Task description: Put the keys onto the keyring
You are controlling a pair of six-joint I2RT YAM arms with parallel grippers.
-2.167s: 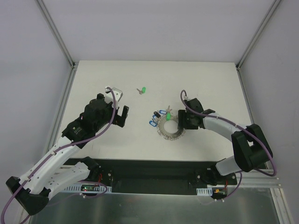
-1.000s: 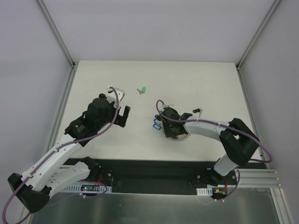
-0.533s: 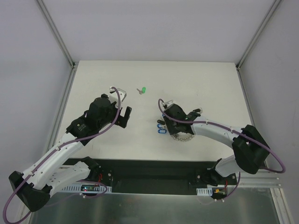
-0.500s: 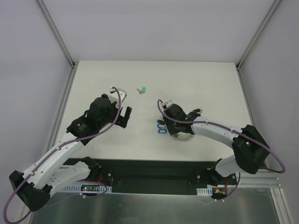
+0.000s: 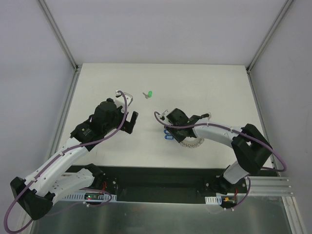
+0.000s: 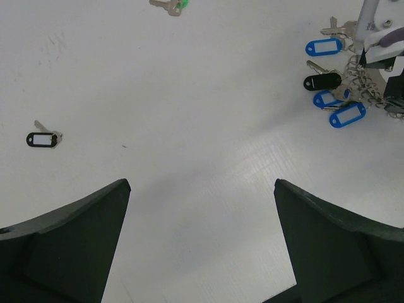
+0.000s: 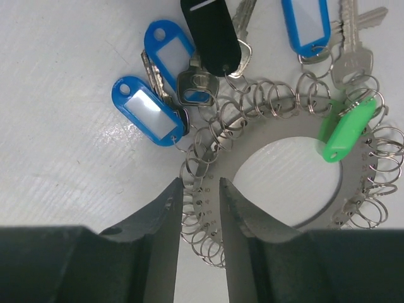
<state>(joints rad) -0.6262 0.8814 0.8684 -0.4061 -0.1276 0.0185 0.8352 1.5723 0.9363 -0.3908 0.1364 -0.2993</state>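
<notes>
Right hand: the right gripper (image 7: pixel 197 189) has narrow jaws now, one finger on each side of the metal band. You cannot tell from these views if they already press it.
Ring: the keyring (image 7: pixel 211 165) lies flat on the table (image 6: pixel 189 95), directly between the right fingertips. Its open middle is ahead of them and to the right.
Just changed: two seconds ago this gripper stood at the opposite side of the ring with wider jaws. It has crossed over the ring and started to close, and the ring has slid a little sideways.
Keys at the ring: the blue-tagged keys (image 7: pixel 146 112), the black-tagged key (image 7: pixel 211 31) and the green-tagged key (image 7: pixel 346 131) lie just ahead of the right fingertips. They seem already hooked on the small loops.
Left hand: the left gripper (image 6: pixel 201 186) is wide open and holds nothing.
Loose keys: the loose green key (image 6: pixel 170 5) is far ahead of the left gripper. The loose black key (image 6: pixel 43 139) is ahead of it and to the left. Both are well apart from the ring.
Meaning: you are probably taking hold of the ring to steady it. Two keys are not yet on it, so the task is only partly done.
Care: the band is thin and flat, so the fingers may slip off.
</notes>
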